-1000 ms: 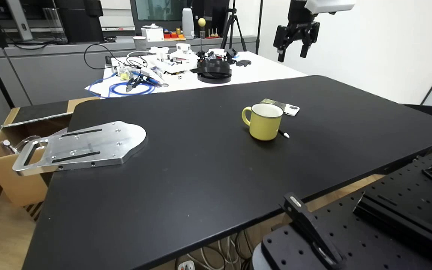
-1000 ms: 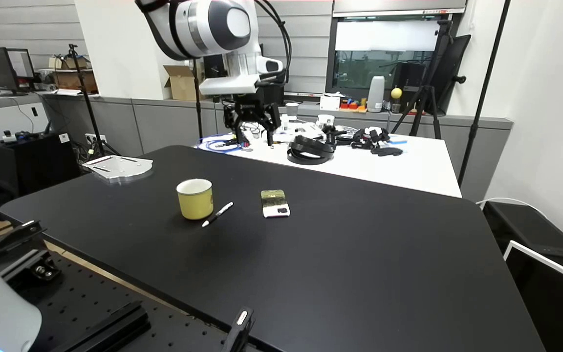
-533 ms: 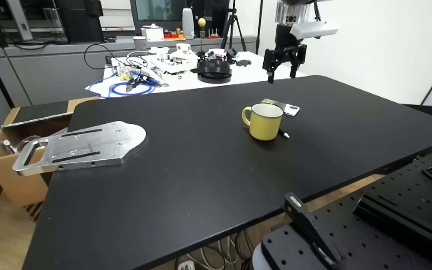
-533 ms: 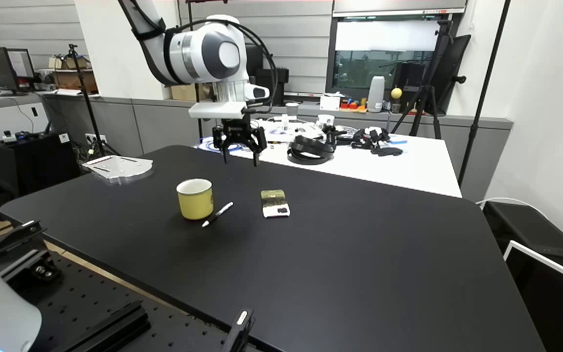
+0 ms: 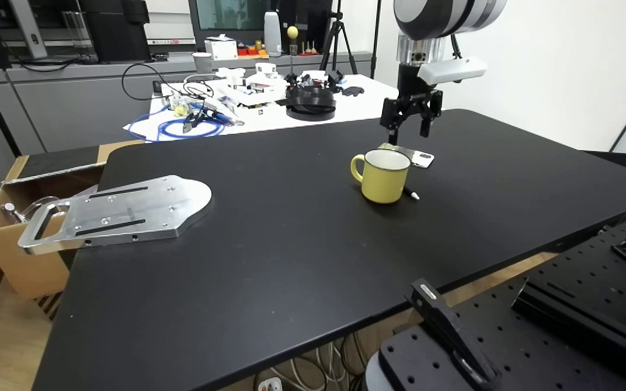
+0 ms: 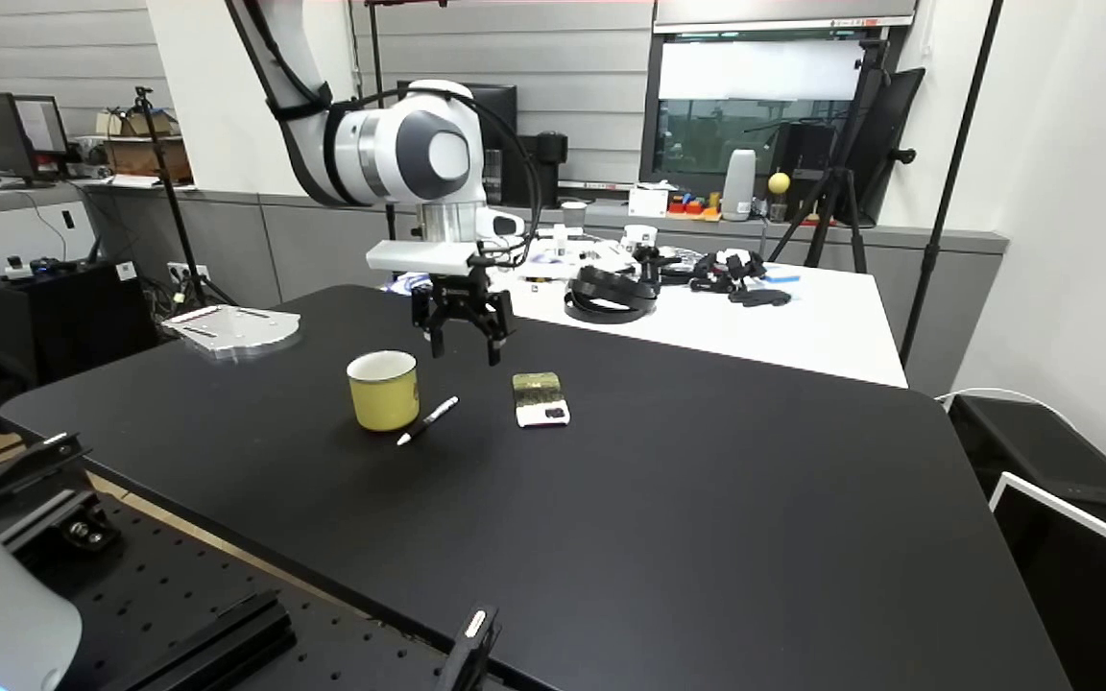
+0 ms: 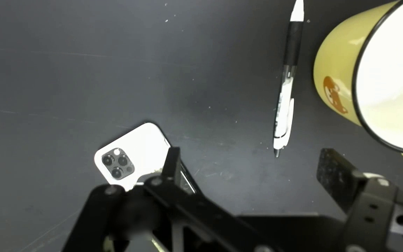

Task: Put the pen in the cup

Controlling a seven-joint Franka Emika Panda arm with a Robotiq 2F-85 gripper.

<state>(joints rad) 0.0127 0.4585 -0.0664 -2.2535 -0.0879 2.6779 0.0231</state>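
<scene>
The gripper (image 6: 466,351) is black, its linkage (image 7: 364,227) studded with round grey screws (image 7: 110,190) and its blocky fingertips (image 7: 336,176) (one of them, at least) flecked with pale marks. Just above it sit a flat white housing (image 6: 421,256) and a silvery cylinder (image 6: 450,223); higher up, the white arm (image 6: 308,149) carries a dark grey, pale-centred cap (image 6: 430,151), a metallic band (image 6: 371,158), black straps (image 6: 301,106) and looping black cables (image 6: 534,173).
</scene>
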